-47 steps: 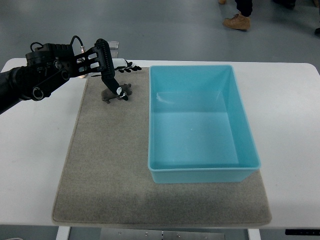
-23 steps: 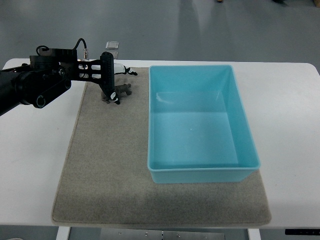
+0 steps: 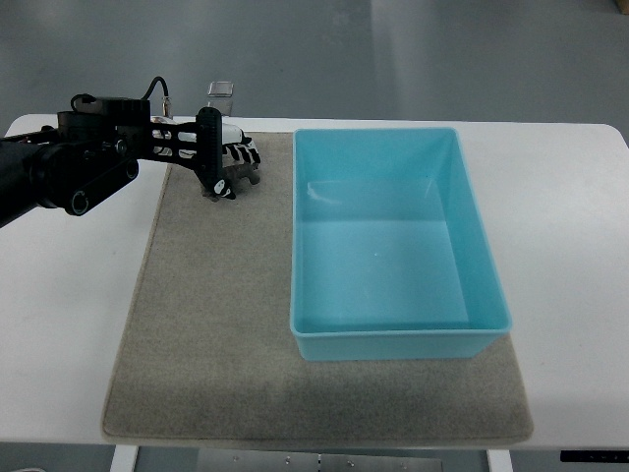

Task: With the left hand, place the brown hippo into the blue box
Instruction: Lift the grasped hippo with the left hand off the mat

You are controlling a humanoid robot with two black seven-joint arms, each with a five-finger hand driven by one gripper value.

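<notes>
The small brown hippo point(image 3: 245, 178) lies on the grey mat point(image 3: 211, 324) near its far left corner, mostly covered by my left hand point(image 3: 231, 169). The black arm comes in from the left edge. Its fingers point(image 3: 242, 152) curl over the hippo from the far side and the thumb point(image 3: 219, 184) presses on the near side, so the hand is closed around it while it still rests on the mat. The blue box point(image 3: 393, 340) stands open and empty just to the right of the hippo. The right arm is out of view.
The mat lies on a white table point(image 3: 69, 295). A small clear container point(image 3: 221, 90) stands at the table's far edge, just behind my left hand. The box's left wall point(image 3: 294, 236) is close to the hand.
My left hand has lowered and rotated over the hippo, and its fingers have curled down around it. The hippo has stayed on the mat.
</notes>
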